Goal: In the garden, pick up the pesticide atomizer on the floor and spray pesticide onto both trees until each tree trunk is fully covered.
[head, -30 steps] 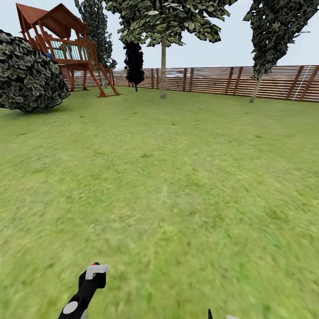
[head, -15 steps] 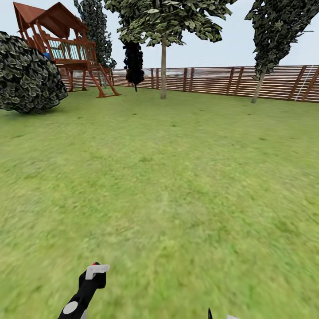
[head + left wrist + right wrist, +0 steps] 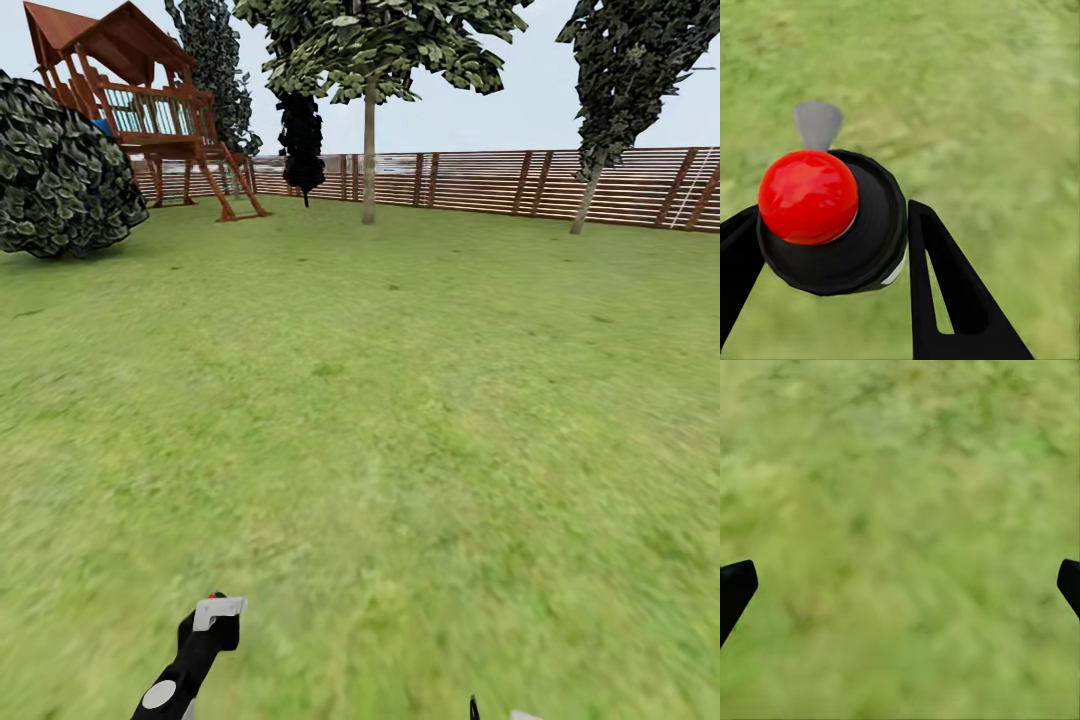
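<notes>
Left gripper (image 3: 215, 612) low in the head view, closed around the pesticide atomizer (image 3: 832, 221); in the left wrist view, black fingers (image 3: 952, 292) pressed against either side of the black round bottle, its red cap (image 3: 808, 196) facing the camera and a grey nozzle (image 3: 817, 124) poking out beyond it, grass below. Right gripper (image 3: 900, 581) spread wide over bare lawn, holding nothing, just two dark fingertips (image 3: 735, 589) at the edges of the right wrist view. Ahead across the grass (image 3: 400, 400), two trees with pale trunks: one (image 3: 369, 150) near the middle by the slatted wooden fence (image 3: 480, 180), the other (image 3: 585, 205) leaning, further right. Well apart from the gripper, both of them. A black tree (image 3: 301, 140) just left of the middle trunk, a wooden playhouse (image 3: 140, 100) beyond that, and a big round bush (image 3: 60, 170) at far left
</notes>
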Tool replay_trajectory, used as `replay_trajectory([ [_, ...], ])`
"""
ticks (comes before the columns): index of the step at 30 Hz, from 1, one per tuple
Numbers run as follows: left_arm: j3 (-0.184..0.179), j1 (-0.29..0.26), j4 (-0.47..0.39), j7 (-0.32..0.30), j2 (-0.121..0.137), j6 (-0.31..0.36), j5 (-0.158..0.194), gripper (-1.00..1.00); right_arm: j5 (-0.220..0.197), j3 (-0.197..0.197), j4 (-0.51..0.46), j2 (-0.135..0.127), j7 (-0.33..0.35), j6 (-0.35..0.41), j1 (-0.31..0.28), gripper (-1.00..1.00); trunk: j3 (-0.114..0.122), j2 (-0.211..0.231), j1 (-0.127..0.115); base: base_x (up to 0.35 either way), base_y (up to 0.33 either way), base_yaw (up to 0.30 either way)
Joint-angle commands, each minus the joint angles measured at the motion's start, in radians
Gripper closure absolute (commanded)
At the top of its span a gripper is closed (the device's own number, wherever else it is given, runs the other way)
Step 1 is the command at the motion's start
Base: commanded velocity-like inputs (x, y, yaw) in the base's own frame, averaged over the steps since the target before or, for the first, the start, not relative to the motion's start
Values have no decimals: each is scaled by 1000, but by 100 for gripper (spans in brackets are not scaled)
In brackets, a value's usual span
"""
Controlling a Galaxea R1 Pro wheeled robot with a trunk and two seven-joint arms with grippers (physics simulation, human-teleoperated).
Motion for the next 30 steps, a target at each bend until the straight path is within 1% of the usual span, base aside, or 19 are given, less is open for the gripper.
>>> replay_trajectory([
  [1,0,0,0,0,0,0,0,100,0,0,0,0,0,0,0,-100,0,0,0,341,0,0],
  [14,3,1,0,0,2,0,-1,100,1,0,0,0,1,1,0,-100,0,0,0,341,0,0],
  [17,3,1,0,0,2,0,-1,100,1,0,0,3,0,1,0,-100,0,0,0,341,0,0],
  [21,3,1,0,0,3,0,-1,100,1,0,1,0,1,2,0,-100,0,0,0,341,0,0],
  [24,3,1,0,0,3,0,-1,100,0,0,0,4,2,1,0,-100,0,0,0,341,0,0],
  [27,3,1,0,0,3,0,-1,100,1,0,1,1,4,1,0,-100,0,0,0,341,0,0],
  [30,3,1,0,0,3,0,-1,100,2,1,3,2,5,2,13,-100,0,0,0,341,0,0],
])
